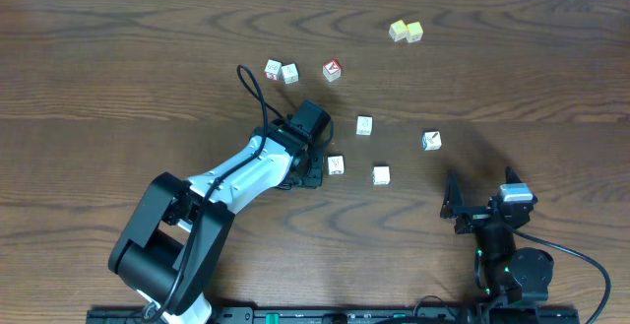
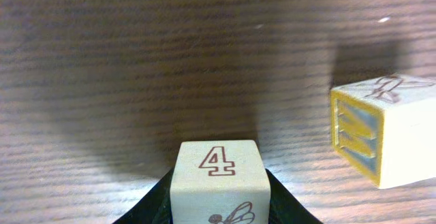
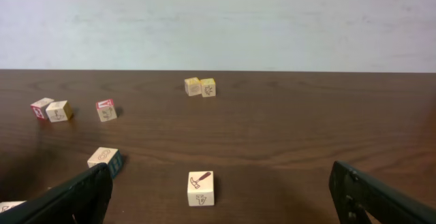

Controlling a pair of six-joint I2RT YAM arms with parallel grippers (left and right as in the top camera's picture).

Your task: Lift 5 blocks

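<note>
On the dark wood table point(image 1: 118, 58), far and to the left, you have a first far block point(image 1: 273, 69) and a second far block point(image 1: 289, 73) side by side. Nearer to you, your left gripper point(image 1: 321, 167) reaches in from the near left, its jaws closed against both sides of the numbered block point(image 2: 219, 176), which shows a "4" on its top face. The wrist view does not settle whether that block rests on the wood or hangs just clear of it. A red-faced cube point(image 1: 332, 70) sits just right of the far pair. Right of the gripper lie a middle block point(image 1: 364, 125) and a near block point(image 1: 381, 175), apart from each other. Two yellow cubes point(image 1: 406, 32) touch at the far edge. A right-hand block point(image 1: 431, 141) stands alone. At the near right, your right gripper point(image 1: 480, 206) hangs wide open, holding nothing.
</note>
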